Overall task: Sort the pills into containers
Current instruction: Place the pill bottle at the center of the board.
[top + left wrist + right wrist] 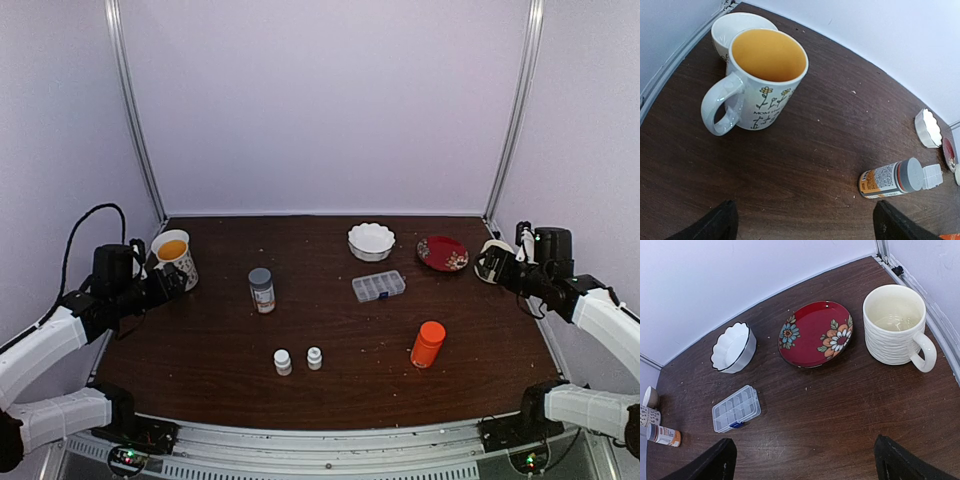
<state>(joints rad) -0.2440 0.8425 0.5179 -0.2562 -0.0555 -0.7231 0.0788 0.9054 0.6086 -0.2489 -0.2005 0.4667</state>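
near edge first: noted left gripper (804, 220) at left edge of desk (200, 350), jaws spread wide, nothing between them. same for right gripper (802, 457) at right edge, wide apart and holding nothing.

logged by size:
- flowered mug (757, 75), orange inside, upright by left edge toward far left corner; white cup (737, 22) just behind it.
- ribbed white mug (895, 325) upright at right edge, toward far right corner.
- red flowered plate (815, 333) just beside ribbed mug, desk-center side.
- white scalloped bowl (371, 241) near far edge, right of center.
- orange bottle (428, 343) upright, right half, toward near edge.
- containers (379, 286): clear organizer box, flat on desk between bowl and orange bottle, nearer bowl, touching nothing.
- gray-capped bottle (262, 290) upright, left of center.
- two small white bottles (283, 361) side by side near middle of near edge.
- pale specks (854, 92) scattered on desk; too small to tell whether pills.
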